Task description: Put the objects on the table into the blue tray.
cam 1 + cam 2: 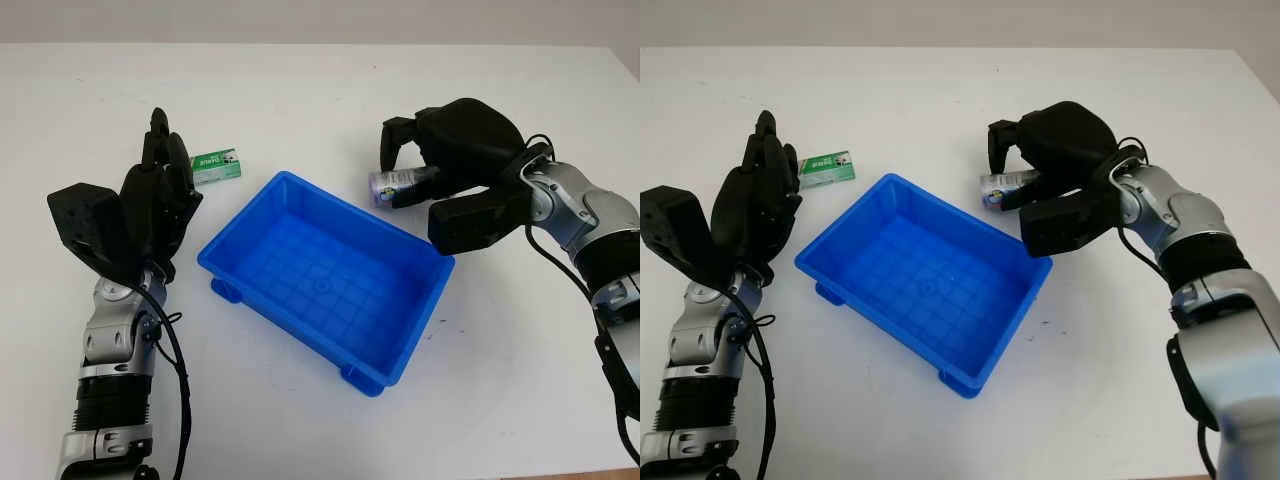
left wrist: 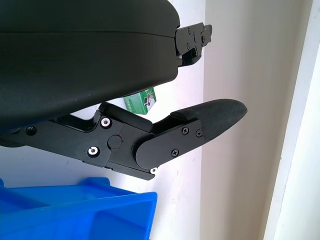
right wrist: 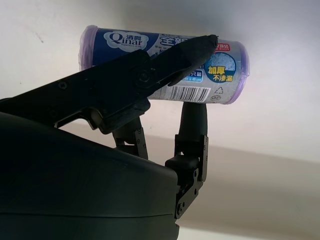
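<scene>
Blue plastic marked the tray, which sat empty at the middle of the white table in the left eye view. Just past its far right corner the right hand was closed around a small roll with a purple end, lifted at the tray's rim. On the other side the left hand stood open, holding nothing, beside the tray's left corner, with a small green packet lying on the table just right of its fingers.

From the right eye view the same layout showed: the roll sat in the right hand's fingers near the tray's far edge, and the green packet lay apart from the tray.

At the left wrist, the hand's black shell and one finger crossed the picture, nothing between them; a corner of the green packet peeked behind, and the tray's blue wall lay close by.

At the right wrist, the fingers pressed across the roll, whose label carried blue print and a barcode.
</scene>
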You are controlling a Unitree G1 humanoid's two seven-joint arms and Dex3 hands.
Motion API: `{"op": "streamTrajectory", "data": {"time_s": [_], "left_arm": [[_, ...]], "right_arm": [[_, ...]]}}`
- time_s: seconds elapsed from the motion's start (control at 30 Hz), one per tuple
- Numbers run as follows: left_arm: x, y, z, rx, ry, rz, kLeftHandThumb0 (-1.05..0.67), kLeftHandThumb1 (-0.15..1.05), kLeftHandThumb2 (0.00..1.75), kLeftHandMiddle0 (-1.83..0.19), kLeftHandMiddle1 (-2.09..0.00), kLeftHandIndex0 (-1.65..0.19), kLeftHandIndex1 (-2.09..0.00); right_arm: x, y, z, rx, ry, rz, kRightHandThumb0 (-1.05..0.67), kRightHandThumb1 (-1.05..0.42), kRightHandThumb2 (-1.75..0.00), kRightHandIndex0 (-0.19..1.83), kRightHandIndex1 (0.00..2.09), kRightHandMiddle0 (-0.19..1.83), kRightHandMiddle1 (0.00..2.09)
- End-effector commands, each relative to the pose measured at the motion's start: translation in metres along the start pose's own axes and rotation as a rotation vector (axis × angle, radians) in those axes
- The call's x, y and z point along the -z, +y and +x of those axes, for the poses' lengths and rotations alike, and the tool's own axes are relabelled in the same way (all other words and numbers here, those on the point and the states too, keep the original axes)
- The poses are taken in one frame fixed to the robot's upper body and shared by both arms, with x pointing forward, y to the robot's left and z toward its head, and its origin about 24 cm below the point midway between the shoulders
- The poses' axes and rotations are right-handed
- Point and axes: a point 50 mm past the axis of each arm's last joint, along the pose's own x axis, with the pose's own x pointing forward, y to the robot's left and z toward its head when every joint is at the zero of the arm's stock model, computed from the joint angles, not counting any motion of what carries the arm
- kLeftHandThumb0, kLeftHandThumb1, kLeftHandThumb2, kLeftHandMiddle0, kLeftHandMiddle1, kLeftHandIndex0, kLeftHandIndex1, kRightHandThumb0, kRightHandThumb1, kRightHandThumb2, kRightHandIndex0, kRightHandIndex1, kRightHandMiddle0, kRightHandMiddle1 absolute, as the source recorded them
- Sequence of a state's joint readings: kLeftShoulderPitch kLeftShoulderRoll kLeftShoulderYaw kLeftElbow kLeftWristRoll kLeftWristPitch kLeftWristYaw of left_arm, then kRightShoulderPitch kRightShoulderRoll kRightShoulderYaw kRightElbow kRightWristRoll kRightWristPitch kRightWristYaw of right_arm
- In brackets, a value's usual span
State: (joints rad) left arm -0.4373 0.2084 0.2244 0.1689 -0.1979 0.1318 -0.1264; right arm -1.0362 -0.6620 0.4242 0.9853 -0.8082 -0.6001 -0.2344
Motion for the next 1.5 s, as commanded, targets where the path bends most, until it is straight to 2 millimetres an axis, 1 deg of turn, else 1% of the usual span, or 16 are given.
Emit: {"op": "streamTrajectory", "data": {"time_s": [0.0, 0.13, 0.33, 0.4, 0.5, 0.6, 0.67, 0.77, 0.9, 1.0, 1.1, 1.27, 1.37, 1.4, 1.43, 1.47], "left_arm": [[-0.003, -0.001, 0.002, 0.012, -0.018, 0.006, -0.66, 1.05, 0.79, 0.19, 0.0, 0.19, 0.0], [-0.001, -0.001, 0.002, 0.013, -0.014, -0.002, -0.68, 1.05, 0.78, 0.19, 0.0, 0.19, 0.0], [-0.001, -0.002, 0.002, 0.014, -0.008, -0.004, -0.68, 1.05, 0.78, 0.19, 0.0, 0.19, 0.0], [0.0, -0.002, 0.002, 0.018, -0.007, -0.002, -0.67, 1.05, 0.78, 0.19, 0.0, 0.19, 0.0], [0.0, -0.001, 0.002, 0.025, -0.003, 0.002, -0.67, 1.05, 0.8, 0.19, 0.0, 0.19, 0.0], [-0.001, -0.001, 0.002, 0.028, -0.004, 0.007, -0.67, 1.05, 0.8, 0.19, 0.0, 0.19, 0.0], [-0.001, -0.002, 0.002, 0.031, -0.005, 0.003, -0.67, 1.05, 0.8, 0.19, 0.0, 0.19, 0.0], [-0.001, -0.002, 0.002, 0.03, -0.008, -0.002, -0.67, 1.05, 0.79, 0.19, 0.0, 0.19, 0.0], [-0.001, -0.003, 0.002, 0.025, -0.001, 0.002, -0.67, 1.05, 0.79, 0.19, 0.0, 0.19, 0.0], [-0.001, -0.002, 0.001, 0.022, -0.002, 0.004, -0.67, 1.05, 0.79, 0.19, 0.0, 0.19, 0.0], [-0.001, -0.002, 0.001, 0.018, -0.004, 0.001, -0.67, 1.05, 0.79, 0.19, 0.0, 0.19, 0.0], [-0.001, -0.003, 0.001, 0.022, 0.0, 0.002, -0.67, 1.05, 0.78, 0.19, 0.0, 0.19, 0.0], [0.0, -0.003, 0.001, 0.021, 0.001, 0.003, -0.67, 1.05, 0.78, 0.19, 0.0, 0.19, 0.0], [0.0, -0.003, 0.001, 0.019, 0.003, 0.002, -0.67, 1.05, 0.78, 0.19, 0.0, 0.19, 0.0], [0.0, -0.003, 0.001, 0.017, 0.004, 0.001, -0.67, 1.05, 0.78, 0.19, 0.0, 0.19, 0.0], [0.0, -0.004, 0.001, 0.016, 0.005, 0.001, -0.67, 1.05, 0.78, 0.19, 0.0, 0.19, 0.0]], "right_arm": [[0.0, -0.013, 0.006, 0.063, -0.001, -0.023, -0.5, -1.01, -0.05, 0.94, 2.09, 0.62, 2.09], [0.003, -0.02, 0.008, 0.132, 0.015, -0.024, -0.49, -1.01, -0.05, 0.95, 2.09, 0.62, 2.09], [0.003, -0.033, 0.011, 0.195, 0.015, 0.04, -0.47, -1.02, -0.06, 0.89, 2.09, 0.62, 2.09], [0.001, -0.04, 0.013, 0.243, 0.006, 0.096, -0.47, -1.02, -0.05, 0.84, 2.09, 0.58, 2.09], [-0.005, -0.055, 0.016, 0.308, -0.034, 0.293, -0.44, -1.02, -0.05, 0.82, 2.09, 0.6, 2.09], [-0.016, -0.071, 0.017, 0.346, -0.122, 0.518, -0.41, -1.04, -0.06, 0.81, 2.09, 0.6, 2.09], [-0.026, -0.08, 0.015, 0.352, -0.181, 0.611, -0.43, -1.05, -0.06, 0.82, 2.09, 0.6, 2.09], [-0.041, -0.087, 0.011, 0.316, -0.25, 0.687, -0.46, -1.05, -0.09, 0.89, 2.09, 0.64, 2.09], [-0.064, -0.088, -0.001, 0.211, -0.356, 0.768, -0.46, -1.05, -0.09, 0.95, 2.09, 0.65, 2.09], [-0.076, -0.086, -0.009, 0.125, -0.411, 0.782, -0.46, -1.05, -0.11, 0.92, 2.09, 0.6, 2.09], [-0.083, -0.084, -0.015, 0.01, -0.43, 0.748, -0.45, -1.05, -0.12, 0.87, 2.09, 0.54, 2.09], [-0.093, -0.081, -0.023, -0.202, -0.444, 0.481, -0.44, -1.05, -0.08, 0.52, 2.09, 0.29, 2.07], [-0.096, -0.078, -0.024, -0.288, -0.456, 0.377, -0.46, -1.05, -0.09, 0.36, 1.88, 0.18, 1.84], [-0.097, -0.078, -0.024, -0.31, -0.47, 0.357, -0.46, -1.05, -0.09, 0.29, 1.71, 0.13, 1.67], [-0.097, -0.077, -0.024, -0.327, -0.481, 0.34, -0.46, -1.05, -0.09, 0.26, 1.57, 0.13, 1.52], [-0.097, -0.076, -0.025, -0.338, -0.49, 0.331, -0.47, -1.05, -0.09, 0.22, 1.37, 0.12, 1.35]]}}
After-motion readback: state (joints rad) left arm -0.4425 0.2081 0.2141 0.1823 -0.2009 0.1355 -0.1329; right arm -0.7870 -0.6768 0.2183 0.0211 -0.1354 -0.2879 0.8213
